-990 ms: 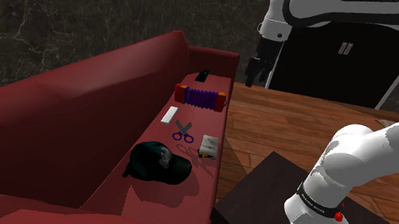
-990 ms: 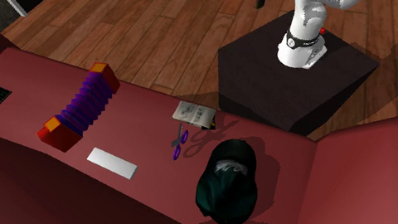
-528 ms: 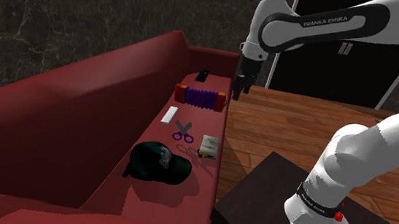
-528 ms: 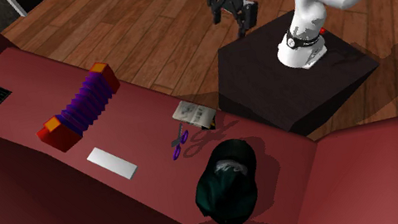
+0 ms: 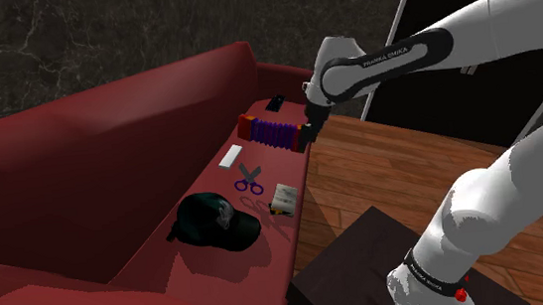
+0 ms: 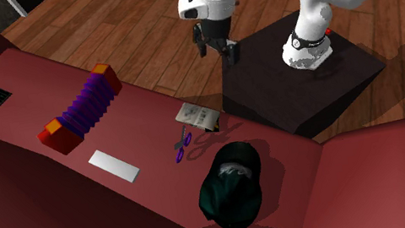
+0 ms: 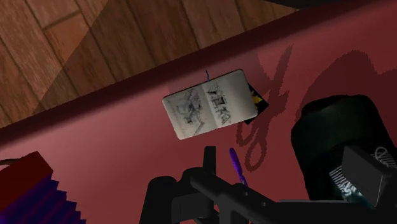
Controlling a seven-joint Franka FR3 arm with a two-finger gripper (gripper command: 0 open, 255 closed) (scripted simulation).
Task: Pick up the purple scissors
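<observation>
The hand (image 6: 215, 52) hangs up near the sofa's front edge, pointing down, with its fingers spread wide and nothing between them. That's a sensible stance for coming at something that stands on edge. The purple scissors (image 6: 182, 146) stand on the red sofa seat (image 6: 141, 115), just beside the printed booklet (image 6: 197, 116), between the white card (image 6: 113, 166) and the dark cap (image 6: 230, 185). I'd call this the approach: the hand is well apart from them and has to move in over the seat, then come down without clipping the booklet.
</observation>
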